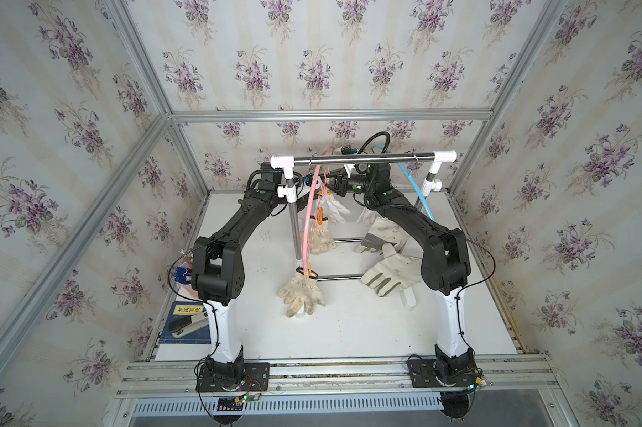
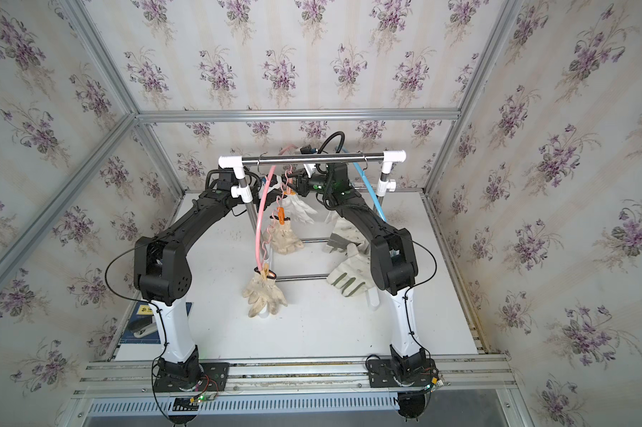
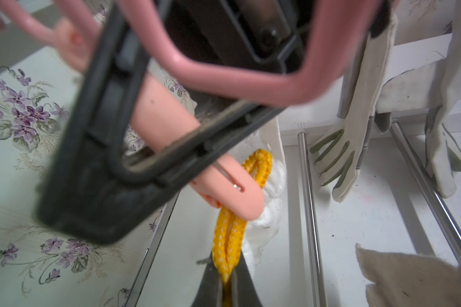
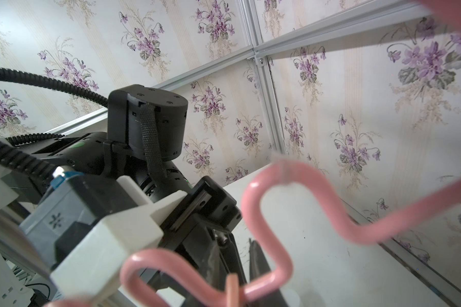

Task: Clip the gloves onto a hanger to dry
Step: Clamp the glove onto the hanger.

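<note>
A pink hanger (image 1: 311, 218) (image 2: 262, 218) hangs from the rack's chrome bar (image 1: 363, 158). Two dirty-cream gloves (image 1: 302, 292) (image 1: 321, 238) hang clipped to it. At its far end hangs a white knit glove (image 1: 334, 209) (image 2: 302, 209). My left gripper (image 3: 226, 271) is shut on its yellow cuff edge (image 3: 261, 164). A peach clip (image 3: 232, 191) sits over that cuff. My right gripper (image 4: 240, 265) (image 1: 330, 185) is shut on the clip (image 4: 232, 289), beside the hanger's wavy rail (image 4: 277, 172). Two canvas gloves (image 1: 389, 275) (image 1: 382, 236) hang over the table.
A blue hanger (image 1: 410, 185) hangs at the bar's right end. The rack's base rods (image 1: 339, 276) cross the white table (image 1: 349, 332). A stapler on a blue book (image 1: 186, 325) and a cup of pens (image 1: 182, 275) sit at the left edge.
</note>
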### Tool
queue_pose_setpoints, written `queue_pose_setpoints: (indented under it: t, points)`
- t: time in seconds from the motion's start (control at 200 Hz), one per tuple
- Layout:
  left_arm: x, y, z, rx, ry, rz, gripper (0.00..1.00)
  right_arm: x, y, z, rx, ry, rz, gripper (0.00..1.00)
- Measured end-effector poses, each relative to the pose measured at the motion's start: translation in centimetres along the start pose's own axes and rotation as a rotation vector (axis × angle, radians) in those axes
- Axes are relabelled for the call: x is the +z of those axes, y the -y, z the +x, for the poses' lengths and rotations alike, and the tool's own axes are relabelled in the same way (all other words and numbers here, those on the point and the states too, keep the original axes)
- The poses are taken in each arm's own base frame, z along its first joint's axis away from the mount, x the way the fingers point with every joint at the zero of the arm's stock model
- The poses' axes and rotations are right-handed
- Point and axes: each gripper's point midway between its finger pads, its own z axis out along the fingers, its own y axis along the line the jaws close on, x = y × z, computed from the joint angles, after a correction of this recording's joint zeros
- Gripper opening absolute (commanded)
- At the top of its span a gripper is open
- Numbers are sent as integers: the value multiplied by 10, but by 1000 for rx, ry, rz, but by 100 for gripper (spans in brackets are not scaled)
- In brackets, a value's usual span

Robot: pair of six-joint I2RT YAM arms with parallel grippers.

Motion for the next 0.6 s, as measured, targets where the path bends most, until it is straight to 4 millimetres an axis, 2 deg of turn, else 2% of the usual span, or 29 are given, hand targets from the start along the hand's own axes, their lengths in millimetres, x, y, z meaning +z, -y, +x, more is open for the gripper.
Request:
queue_pose_setpoints:
  t: [0.599]
  points:
    - [-5, -1, -9, -8, -4, 15, 0, 1, 0, 6, -34, -22, 3, 9]
